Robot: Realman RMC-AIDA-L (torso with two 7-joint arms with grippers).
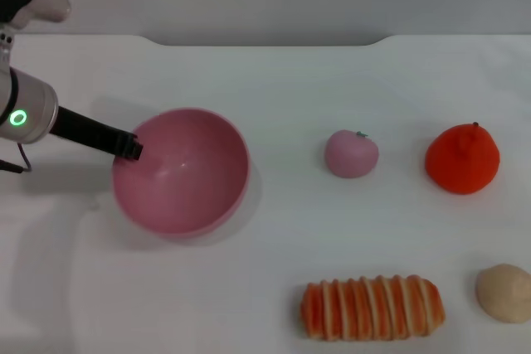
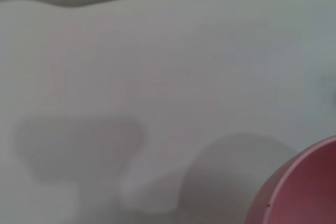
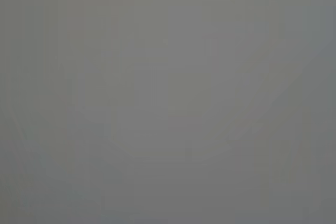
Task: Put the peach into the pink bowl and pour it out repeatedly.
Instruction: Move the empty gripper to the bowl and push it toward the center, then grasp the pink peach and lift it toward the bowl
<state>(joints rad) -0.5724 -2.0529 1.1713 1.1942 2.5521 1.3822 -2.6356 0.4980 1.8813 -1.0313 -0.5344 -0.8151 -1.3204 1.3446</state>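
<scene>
1. A plain white surface [image 1: 274, 263] fills the head view; along its far edge runs a grey band of wall with a shallow notch in the surface's outline. The right wrist view shows only a flat grey field.
2. The pink bowl [image 1: 182, 173] sits on the left part of the surface, tipped so its empty hollow faces up and toward the robot. Its rim also shows in a corner of the left wrist view [image 2: 304, 187].
3. The left gripper [image 1: 131, 147] reaches in from the left arm and meets the bowl's left rim, its dark fingers clamped on that rim.
4. The peach [image 1: 351, 153] rests on the surface to the right of the bowl, clearly apart from it, stem up.
5. Farther right sits an orange fruit [image 1: 462, 158]. Nearer the robot lie a striped orange bread loaf [image 1: 372, 307] and a beige round lump [image 1: 504, 292] beside it.
6. Nothing stands between the peach and the bowl.
7. Count: one bowl, one peach, one orange fruit, one loaf, one lump.
8. The right gripper appears in no view.
</scene>
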